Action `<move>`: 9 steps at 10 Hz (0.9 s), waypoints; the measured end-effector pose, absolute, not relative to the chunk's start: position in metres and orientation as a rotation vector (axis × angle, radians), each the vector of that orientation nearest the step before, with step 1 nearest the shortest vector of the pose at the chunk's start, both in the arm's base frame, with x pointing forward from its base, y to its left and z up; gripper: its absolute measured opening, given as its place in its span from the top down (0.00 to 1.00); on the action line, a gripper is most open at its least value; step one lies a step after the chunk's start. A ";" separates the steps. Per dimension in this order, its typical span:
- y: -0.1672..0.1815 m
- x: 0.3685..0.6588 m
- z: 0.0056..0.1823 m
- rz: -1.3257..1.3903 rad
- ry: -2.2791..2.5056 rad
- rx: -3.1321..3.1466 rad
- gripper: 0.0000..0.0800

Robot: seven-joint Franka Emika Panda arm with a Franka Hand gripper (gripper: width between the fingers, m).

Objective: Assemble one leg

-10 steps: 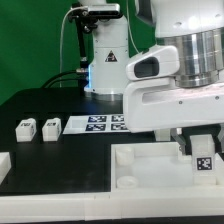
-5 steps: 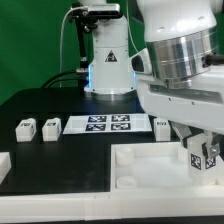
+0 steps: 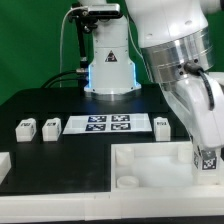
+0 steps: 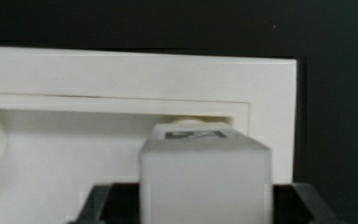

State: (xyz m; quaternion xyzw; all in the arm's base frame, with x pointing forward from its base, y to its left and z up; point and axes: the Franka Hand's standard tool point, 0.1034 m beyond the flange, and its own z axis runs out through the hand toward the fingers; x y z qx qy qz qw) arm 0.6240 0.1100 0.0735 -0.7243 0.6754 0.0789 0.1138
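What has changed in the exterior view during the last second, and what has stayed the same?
The arm has tilted and its hand has turned, uncovering a leg beside the marker board. The pincer still holds its leg, now tipped, over the tray-like part. The two legs at the exterior view's left and the marker board have not moved.

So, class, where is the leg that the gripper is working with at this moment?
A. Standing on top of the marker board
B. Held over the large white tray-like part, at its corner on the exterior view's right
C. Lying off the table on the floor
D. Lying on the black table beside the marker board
B: the leg sits in the gripper over the large white tray-like part at that corner, while three other legs lie on the black table.
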 end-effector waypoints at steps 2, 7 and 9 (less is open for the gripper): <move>0.110 0.623 0.073 0.212 1.843 -2.250 0.35; 0.109 0.622 0.071 0.117 1.102 -2.700 0.19; 0.111 0.622 0.074 0.032 0.601 -2.901 0.19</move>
